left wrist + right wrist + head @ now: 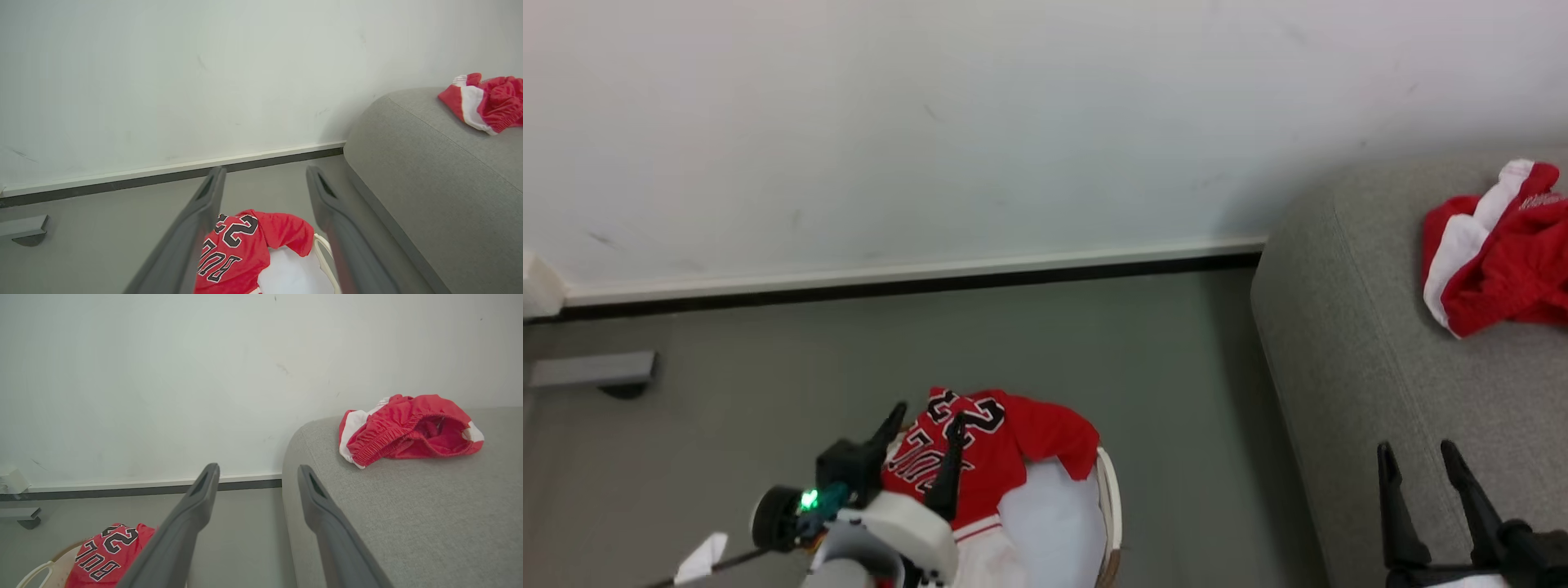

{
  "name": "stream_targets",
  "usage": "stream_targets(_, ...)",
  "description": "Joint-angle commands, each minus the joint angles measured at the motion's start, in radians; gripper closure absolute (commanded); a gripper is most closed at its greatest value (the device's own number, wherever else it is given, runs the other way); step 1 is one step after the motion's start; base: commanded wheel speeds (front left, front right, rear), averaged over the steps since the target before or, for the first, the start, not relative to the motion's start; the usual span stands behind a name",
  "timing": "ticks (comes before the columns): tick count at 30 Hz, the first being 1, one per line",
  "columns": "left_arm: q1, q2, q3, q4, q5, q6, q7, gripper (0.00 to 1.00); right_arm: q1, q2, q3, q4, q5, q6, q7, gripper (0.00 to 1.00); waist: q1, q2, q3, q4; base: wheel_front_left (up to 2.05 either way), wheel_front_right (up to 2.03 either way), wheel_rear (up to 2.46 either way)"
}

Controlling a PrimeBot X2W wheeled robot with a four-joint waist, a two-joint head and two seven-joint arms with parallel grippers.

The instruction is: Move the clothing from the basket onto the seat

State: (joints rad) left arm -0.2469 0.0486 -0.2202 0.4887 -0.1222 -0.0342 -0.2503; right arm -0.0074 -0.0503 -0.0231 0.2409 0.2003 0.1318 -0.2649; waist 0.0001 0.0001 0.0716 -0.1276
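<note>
A red mesh-like jersey (1001, 453) with black, white-edged numerals is draped over the far rim of the oval cream plastic basket (1110, 498), and a pale smooth sheet (1054, 518) is seen lining the inside. The left gripper (929, 415) is held just above the jersey with its fingers spread wide and nothing between them. In the left wrist view the jersey is seen low between them, towards 6 o'clock.

A crumpled red garment with a broad white stripe (1494, 261) is seen lying on the light-grey woven seat (1347, 367), at 1 o'clock from the right gripper (1414, 447). That gripper is held wide and empty over the seat's rounded edge. Grey floor (1094, 343) separates basket and seat, and a dark skirting strip (915, 282) runs under the white wall.
</note>
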Motion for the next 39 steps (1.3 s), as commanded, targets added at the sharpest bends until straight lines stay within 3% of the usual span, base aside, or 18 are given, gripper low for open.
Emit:
stream_targets(1, -0.089, 0.004, -0.014, 0.05, 0.016, -0.007, 0.013, 0.0, -0.046, -0.001, -0.006, -0.018, 0.019, -0.002, 0.001, 0.0, -0.0001, -0.0001, 0.166, -0.066, 0.0, 0.0, 0.0)
stream_targets(13, -0.446, 0.015, -0.05, 0.343, 0.044, -0.002, 0.115, 0.0, -0.207, -0.001, 0.028, -0.075, 0.078, -0.002, 0.001, 0.0, -0.0001, -0.0001, 0.477, -0.141, 0.0, 0.0, 0.0)
stream_targets(16, -0.488, 0.014, -0.052, 0.391, 0.041, 0.004, 0.127, 0.0, -0.222, -0.001, 0.023, -0.079, 0.082, -0.002, 0.001, 0.0, -0.0001, -0.0001, 0.507, -0.143, 0.0, 0.0, 0.0)
stream_targets(32, -0.726, 0.006, -0.04, 0.653, -0.002, 0.138, 0.169, 0.0, -0.315, -0.001, 0.042, -0.118, 0.115, -0.002, 0.001, 0.0, -0.0001, -0.0001, 0.707, -0.149, 0.0, 0.0, 0.0)
stream_targets(39, -0.796, 0.017, -0.038, 0.715, -0.014, 0.159, 0.139, 0.0, -0.338, -0.001, 0.057, -0.125, 0.129, -0.002, 0.001, 0.0, -0.0001, -0.0001, 0.767, -0.16, 0.0, 0.0, 0.0)
